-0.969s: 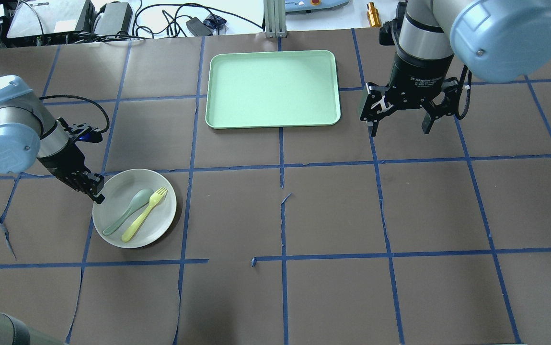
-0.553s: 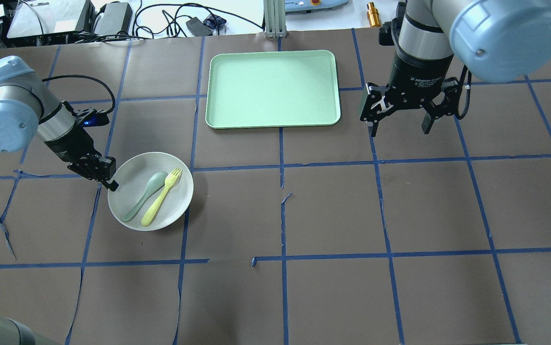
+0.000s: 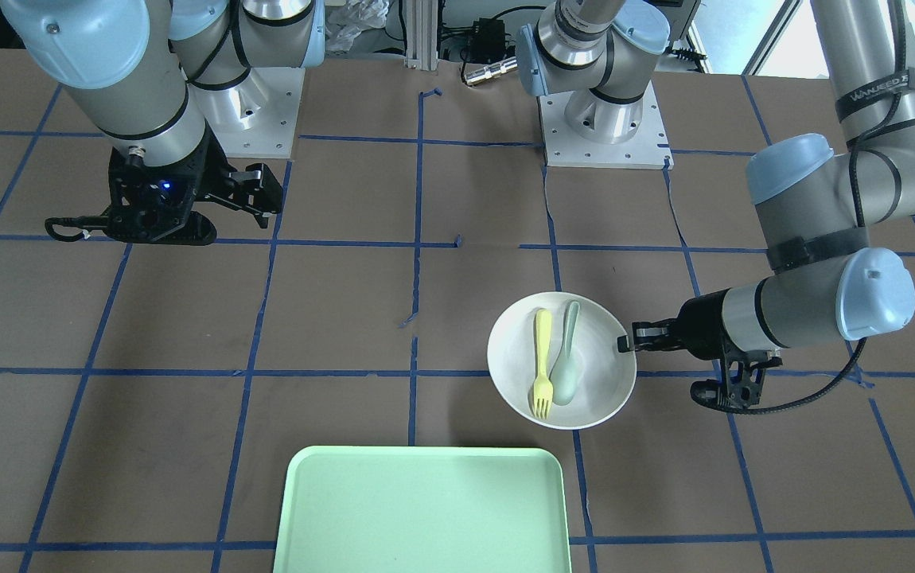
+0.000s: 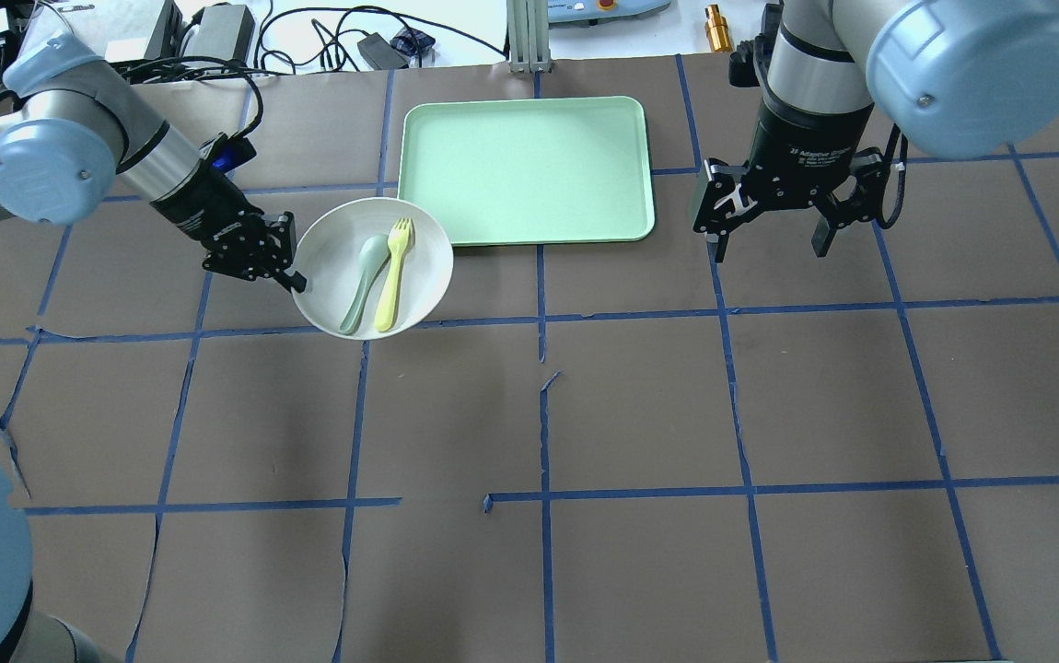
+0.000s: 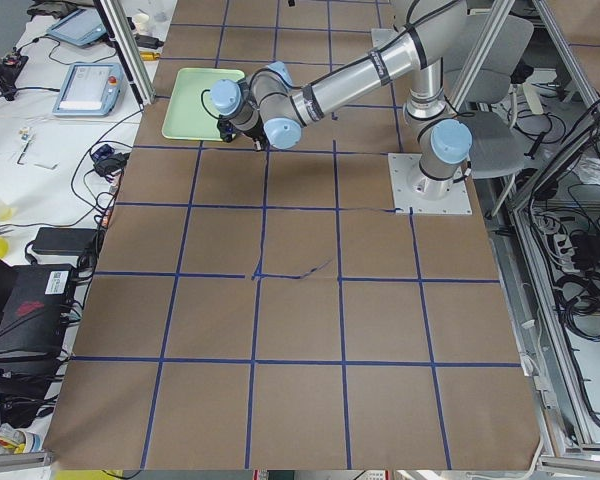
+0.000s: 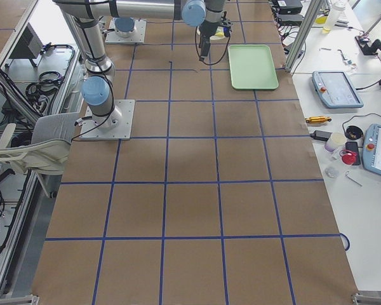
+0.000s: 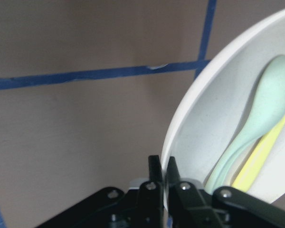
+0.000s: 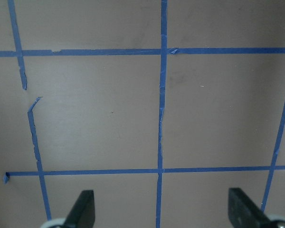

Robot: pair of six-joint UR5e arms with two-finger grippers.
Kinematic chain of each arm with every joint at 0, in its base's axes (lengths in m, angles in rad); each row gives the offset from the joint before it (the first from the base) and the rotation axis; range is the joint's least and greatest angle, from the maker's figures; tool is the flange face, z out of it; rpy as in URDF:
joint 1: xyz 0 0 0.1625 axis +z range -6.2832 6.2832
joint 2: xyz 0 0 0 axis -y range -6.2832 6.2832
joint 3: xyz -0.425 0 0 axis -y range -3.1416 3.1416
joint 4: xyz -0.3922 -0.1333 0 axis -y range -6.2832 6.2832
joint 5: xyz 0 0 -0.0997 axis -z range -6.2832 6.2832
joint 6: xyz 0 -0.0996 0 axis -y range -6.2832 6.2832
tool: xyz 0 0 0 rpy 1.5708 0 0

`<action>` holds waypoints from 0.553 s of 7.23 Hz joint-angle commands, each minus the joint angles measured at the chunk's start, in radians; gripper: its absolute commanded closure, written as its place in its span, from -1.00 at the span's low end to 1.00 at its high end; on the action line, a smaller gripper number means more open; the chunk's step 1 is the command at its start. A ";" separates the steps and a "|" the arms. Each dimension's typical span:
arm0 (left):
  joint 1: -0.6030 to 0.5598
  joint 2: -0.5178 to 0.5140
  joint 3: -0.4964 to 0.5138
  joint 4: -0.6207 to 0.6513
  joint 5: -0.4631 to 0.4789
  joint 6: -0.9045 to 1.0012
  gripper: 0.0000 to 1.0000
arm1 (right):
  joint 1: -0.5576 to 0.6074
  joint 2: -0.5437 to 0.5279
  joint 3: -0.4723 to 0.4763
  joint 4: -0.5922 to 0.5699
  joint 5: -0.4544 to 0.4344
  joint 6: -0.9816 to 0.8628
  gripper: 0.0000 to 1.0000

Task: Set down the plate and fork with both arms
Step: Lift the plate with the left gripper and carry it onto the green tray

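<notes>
The white plate [image 4: 338,247] is held in the air just left of the mint-green tray [image 4: 526,170]. On it lie the pale-yellow fork [image 4: 392,275] and a grey-green spoon [image 4: 363,282]. My left gripper [image 4: 295,279] is shut on the plate's left rim; the left wrist view shows the fingers [image 7: 155,183] pinching the rim of the plate [image 7: 199,114]. The front view shows the plate [image 3: 593,398], the fork [image 3: 541,362] and the left gripper [image 3: 624,343]. My right gripper [image 4: 769,244] is open and empty, hovering right of the tray.
The tray [image 3: 423,513] lies flat at the table's far middle. Blue tape lines cross the brown table cover. Cables and boxes sit beyond the far edge. The right wrist view shows only table and tape between the open fingertips [image 8: 83,211].
My left gripper has carried the plate with fork and spoon up and to the right, from the table's left middle to beside the tray. The right arm has not moved.
</notes>
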 commanded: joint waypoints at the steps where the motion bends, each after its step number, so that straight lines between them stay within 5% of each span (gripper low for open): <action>1: -0.100 -0.105 0.113 0.122 -0.060 -0.181 1.00 | 0.001 0.000 0.002 0.007 0.000 0.001 -1.00; 4: -0.202 -0.286 0.302 0.188 -0.059 -0.378 1.00 | 0.001 -0.002 0.002 0.011 0.000 0.003 -1.00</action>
